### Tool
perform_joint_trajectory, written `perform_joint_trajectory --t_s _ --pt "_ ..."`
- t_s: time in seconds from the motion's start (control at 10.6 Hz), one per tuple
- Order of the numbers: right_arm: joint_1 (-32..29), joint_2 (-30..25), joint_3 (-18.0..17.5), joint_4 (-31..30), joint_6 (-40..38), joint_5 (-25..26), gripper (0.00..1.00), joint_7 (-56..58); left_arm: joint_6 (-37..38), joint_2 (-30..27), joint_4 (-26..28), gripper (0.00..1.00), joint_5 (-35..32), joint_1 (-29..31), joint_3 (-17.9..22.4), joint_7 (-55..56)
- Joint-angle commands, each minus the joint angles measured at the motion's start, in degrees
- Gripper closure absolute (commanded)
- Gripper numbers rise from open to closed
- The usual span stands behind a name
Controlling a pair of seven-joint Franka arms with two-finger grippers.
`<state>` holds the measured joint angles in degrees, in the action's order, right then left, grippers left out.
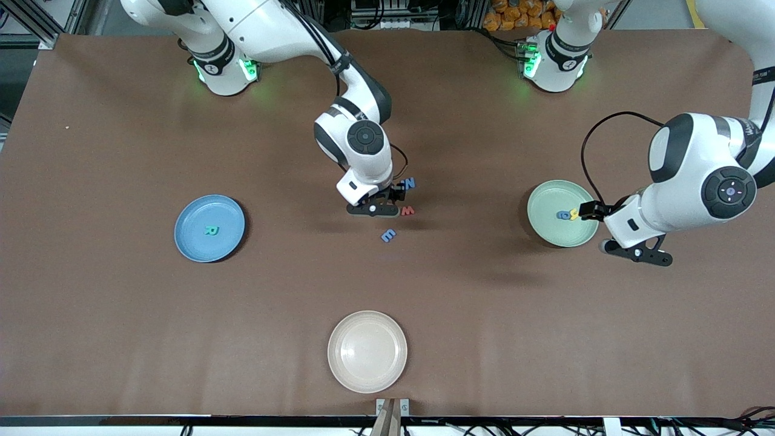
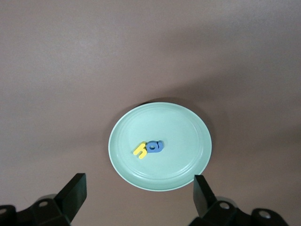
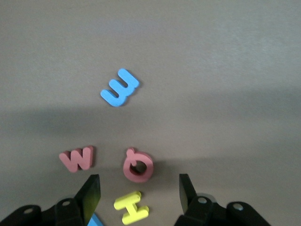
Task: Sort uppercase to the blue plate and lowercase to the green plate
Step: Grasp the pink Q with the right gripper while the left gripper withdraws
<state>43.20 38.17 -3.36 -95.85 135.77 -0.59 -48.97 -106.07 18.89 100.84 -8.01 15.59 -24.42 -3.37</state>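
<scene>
My right gripper point(image 3: 138, 192) is low over the letter cluster at mid-table, open, its fingers either side of the yellow H point(image 3: 131, 207) without touching it. Beside the H lie the red Q point(image 3: 138, 165), the red w point(image 3: 77, 158) and the blue E point(image 3: 120, 88). In the front view the right gripper point(image 1: 395, 197) hides the H and Q; the blue N point(image 1: 410, 183), red w point(image 1: 408, 211) and blue E point(image 1: 388, 235) show. The blue plate point(image 1: 194, 242) holds the green R point(image 1: 211, 231). My left gripper point(image 2: 139, 193) hangs open and empty at the green plate's point(image 2: 178, 132) rim; a yellow letter point(image 2: 140, 150) and rounded blue letter point(image 2: 155, 148) lie in the plate.
A cream plate point(image 1: 367, 375) sits near the table's front edge, nearer the front camera than the letter cluster. The brown table cover point(image 1: 121, 315) stretches between the three plates. The arm bases stand along the edge farthest from the front camera.
</scene>
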Motion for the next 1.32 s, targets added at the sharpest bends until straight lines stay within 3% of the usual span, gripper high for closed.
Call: perform_joint_trajectory --t_s 0.0,0.38,0.56,1.22 --pt "0.4 1.6 -0.2 1.1 1.2 1.6 0.27 -0.2 1.2 -0.3 -0.8 0.00 2.6 -1.5 0.8 0.1" --pt "0.7 3.7 -0.2 1.0 2.1 3.0 0.35 -0.6 0.2 1.8 -0.9 0.00 2.9 -0.7 -5.9 -0.5" --pt "0.7 3.7 -0.2 1.0 2.0 2.9 0.40 -0.9 -1.5 3.3 -0.8 0.00 2.9 -0.8 -7.3 0.2" --pt "0.7 5.7 -0.2 1.0 4.9 3.3 0.46 -1.7 -4.8 5.8 -0.7 0.00 2.7 -2.6 -7.9 0.3"
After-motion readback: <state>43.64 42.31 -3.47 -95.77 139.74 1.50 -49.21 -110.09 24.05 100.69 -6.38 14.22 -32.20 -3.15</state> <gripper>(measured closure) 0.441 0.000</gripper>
